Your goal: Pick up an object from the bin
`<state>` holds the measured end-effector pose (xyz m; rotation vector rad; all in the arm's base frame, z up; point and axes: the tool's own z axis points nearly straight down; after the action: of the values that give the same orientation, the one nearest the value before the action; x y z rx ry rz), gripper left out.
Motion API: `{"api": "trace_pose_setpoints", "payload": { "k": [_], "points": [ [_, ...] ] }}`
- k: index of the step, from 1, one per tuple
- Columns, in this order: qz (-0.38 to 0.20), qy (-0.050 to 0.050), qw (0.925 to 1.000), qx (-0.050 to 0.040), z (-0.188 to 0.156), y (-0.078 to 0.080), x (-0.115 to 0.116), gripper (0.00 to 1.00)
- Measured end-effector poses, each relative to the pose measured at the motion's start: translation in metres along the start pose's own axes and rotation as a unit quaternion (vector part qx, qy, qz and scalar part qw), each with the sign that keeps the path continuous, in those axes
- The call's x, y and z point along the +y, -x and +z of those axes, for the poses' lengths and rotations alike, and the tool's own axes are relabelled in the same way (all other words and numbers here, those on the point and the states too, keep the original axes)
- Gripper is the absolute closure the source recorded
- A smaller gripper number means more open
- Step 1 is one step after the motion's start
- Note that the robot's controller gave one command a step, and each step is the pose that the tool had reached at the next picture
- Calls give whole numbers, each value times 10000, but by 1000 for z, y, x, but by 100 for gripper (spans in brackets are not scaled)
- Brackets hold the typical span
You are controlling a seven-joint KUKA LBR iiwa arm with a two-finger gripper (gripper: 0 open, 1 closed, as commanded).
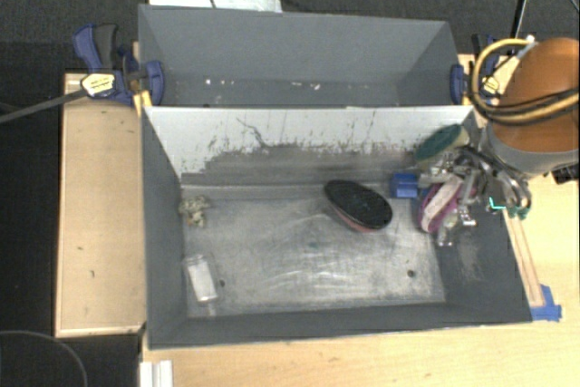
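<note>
At the right end of the grey metal bin [299, 326], the gripper [453, 227] hangs low over a purple and white thing [434, 207] that looks soft and striped. Its long axis runs from the far wall toward the near one, leaning a little to the left. The gripper touches or almost touches it; whether it grasps I cannot tell. Just to the left lie a small blue piece [404, 186] and a matte black oval disc [359, 203].

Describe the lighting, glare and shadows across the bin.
Camera view: the light is soft and even; the bin floor carries pale streaky glare in its middle; the sloping back wall is brightest; the black oval disc throws hardly any shadow; the right slope below the gripper is darkest; the clear plastic piece glints faintly.
</note>
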<state>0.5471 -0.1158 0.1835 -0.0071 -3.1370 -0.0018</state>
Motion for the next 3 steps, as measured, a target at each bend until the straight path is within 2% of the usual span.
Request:
{"api": "trace_pose_setpoints", "payload": {
  "k": [1,2,3],
  "points": [
    [-1362,-13,9907,-58,111,35,20,0],
    [-677,-14,9977,-78,109,32,77,0],
    [-687,-19,9976,-92,108,33,75,100]
  ]
}}
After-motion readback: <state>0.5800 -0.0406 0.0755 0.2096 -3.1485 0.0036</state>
